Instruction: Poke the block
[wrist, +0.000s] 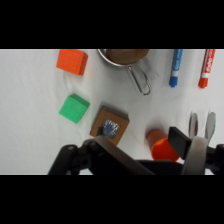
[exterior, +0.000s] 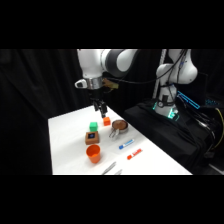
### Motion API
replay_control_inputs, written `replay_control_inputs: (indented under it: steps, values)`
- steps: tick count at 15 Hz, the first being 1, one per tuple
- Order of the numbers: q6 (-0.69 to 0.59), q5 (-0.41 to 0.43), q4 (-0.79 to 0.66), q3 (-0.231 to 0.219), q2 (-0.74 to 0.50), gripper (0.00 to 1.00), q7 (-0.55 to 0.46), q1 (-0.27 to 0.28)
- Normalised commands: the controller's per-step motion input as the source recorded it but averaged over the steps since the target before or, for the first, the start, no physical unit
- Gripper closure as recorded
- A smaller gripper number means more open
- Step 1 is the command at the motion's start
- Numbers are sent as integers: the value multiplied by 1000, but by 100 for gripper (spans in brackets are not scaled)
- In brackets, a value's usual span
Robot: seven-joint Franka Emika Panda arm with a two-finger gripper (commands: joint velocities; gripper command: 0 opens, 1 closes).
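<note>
Nearest the side camera, an orange cup (exterior: 93,153) stands just behind tongs (exterior: 112,170) on the bench (exterior: 65,145). Three blocks cluster close: green block (wrist: 74,108), orange block (wrist: 72,61), brown block (wrist: 109,124). Above them hangs the hand (exterior: 101,109), empty; whether it's parted, I cannot tell. A careless jab could strike a neighbouring block.

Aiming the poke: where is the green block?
Side view: green block lies mid-table below and left of the pincer, between orange block and brown block.

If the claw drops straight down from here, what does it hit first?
Probably the brown block or bare table beside it: in the wrist view it lies just above the claw, with the green block upper left. Depth is unclear, so a near miss is possible.
</note>
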Motion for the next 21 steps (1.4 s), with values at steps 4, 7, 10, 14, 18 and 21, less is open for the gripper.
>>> replay_control_inputs:
  steps: [4,7,10,14,18,21]
  values:
    - [-103,119,510,-46,324,25,20,-104]
    - [-93,126,432,-11,268,43,24,-68]
    - [-61,104,355,7,224,68,43,-34]
    - [-23,79,245,26,171,97,54,-7]
    - [64,64,114,35,124,97,52,14]
    - [204,89,38,41,129,96,3,-6]
